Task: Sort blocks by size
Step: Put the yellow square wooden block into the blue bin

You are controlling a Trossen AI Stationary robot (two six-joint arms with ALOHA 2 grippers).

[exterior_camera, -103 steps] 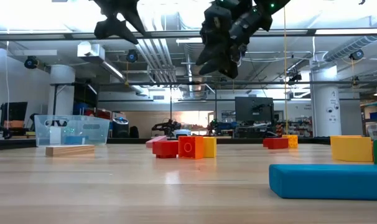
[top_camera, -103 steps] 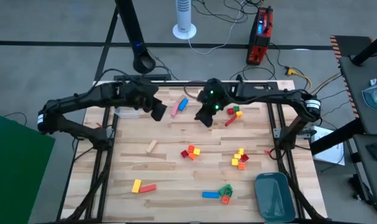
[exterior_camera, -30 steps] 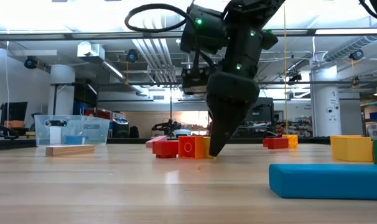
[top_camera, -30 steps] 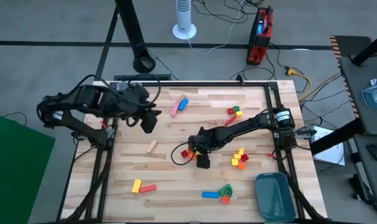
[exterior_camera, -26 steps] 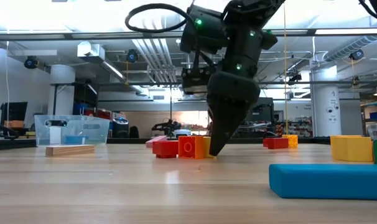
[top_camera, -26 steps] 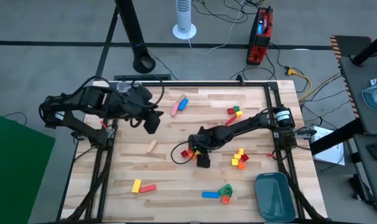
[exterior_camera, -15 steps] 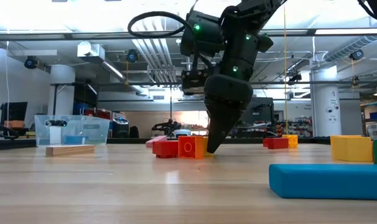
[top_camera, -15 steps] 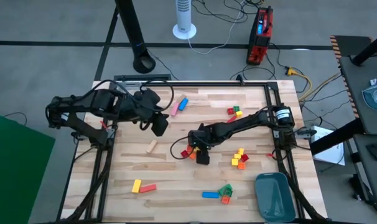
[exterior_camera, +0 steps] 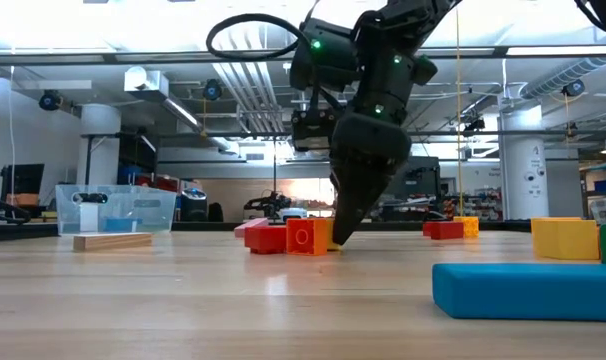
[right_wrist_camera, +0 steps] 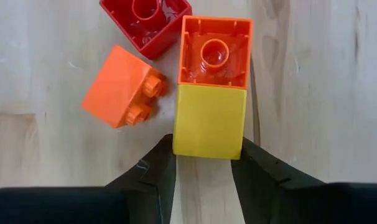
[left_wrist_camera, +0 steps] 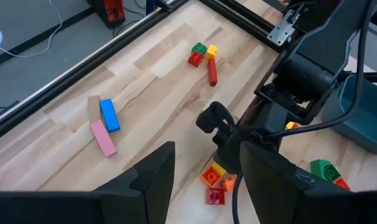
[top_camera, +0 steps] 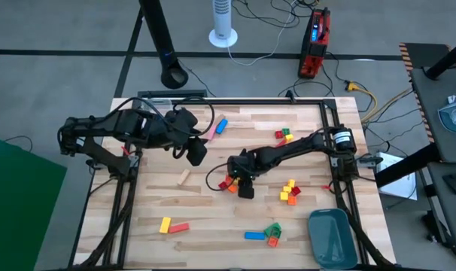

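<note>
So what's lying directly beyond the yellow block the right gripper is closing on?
An orange block, hollow side up, touches the yellow block; whatever lies under them is hidden.

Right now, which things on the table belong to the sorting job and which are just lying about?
Job: yellow block between the right claw's fingers; orange block; red block; pink bar; blue bar.
Lying about: grey-blue tray; clear plastic box.
</note>
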